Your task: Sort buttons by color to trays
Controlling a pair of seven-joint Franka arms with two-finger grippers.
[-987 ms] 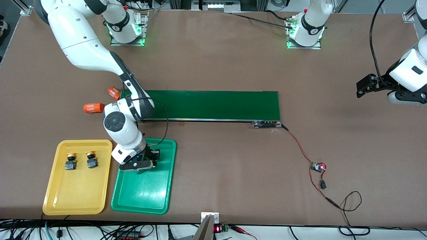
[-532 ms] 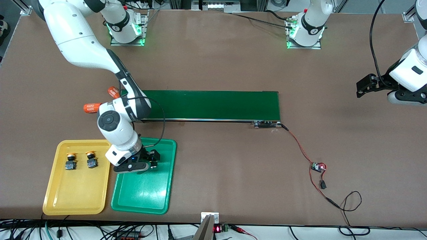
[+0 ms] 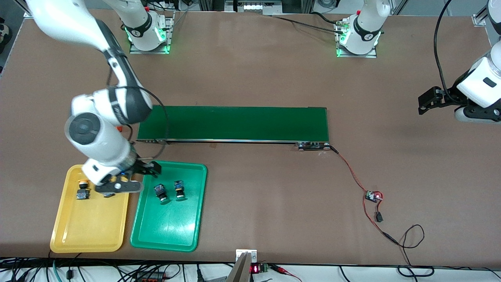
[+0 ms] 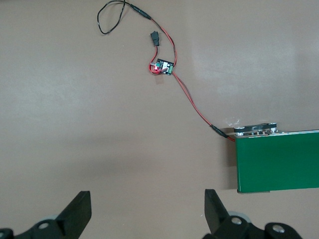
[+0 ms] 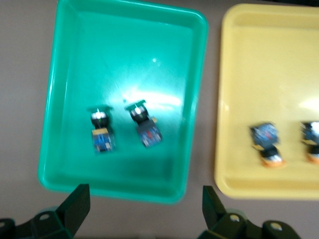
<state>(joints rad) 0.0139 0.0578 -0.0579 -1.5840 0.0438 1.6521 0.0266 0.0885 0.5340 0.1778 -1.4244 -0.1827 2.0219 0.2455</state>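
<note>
The green tray (image 3: 168,227) holds two green-capped buttons (image 3: 160,192) (image 3: 179,190) lying side by side. Beside it, toward the right arm's end, the yellow tray (image 3: 90,227) holds a yellow-capped button (image 3: 82,190); a second one (image 3: 107,194) is mostly hidden under my right gripper (image 3: 135,178). That gripper hangs open and empty over the gap between the trays. The right wrist view shows the green tray (image 5: 124,45) with both green buttons (image 5: 102,132) (image 5: 145,124), the yellow tray (image 5: 269,64) with its two buttons (image 5: 266,142) (image 5: 311,142), and my right gripper (image 5: 144,206). My left gripper (image 3: 424,102) waits open.
The long dark-green conveyor belt (image 3: 242,123) lies farther from the front camera than the trays. A red wire runs from its end to a small circuit board (image 3: 372,196). The left wrist view shows my left gripper (image 4: 147,209) over bare table, the belt's end (image 4: 276,159) and the board (image 4: 163,66).
My right gripper opened, let go of a green-capped button in the green tray, then rose and swung toward the yellow tray. The left arm has not moved.
</note>
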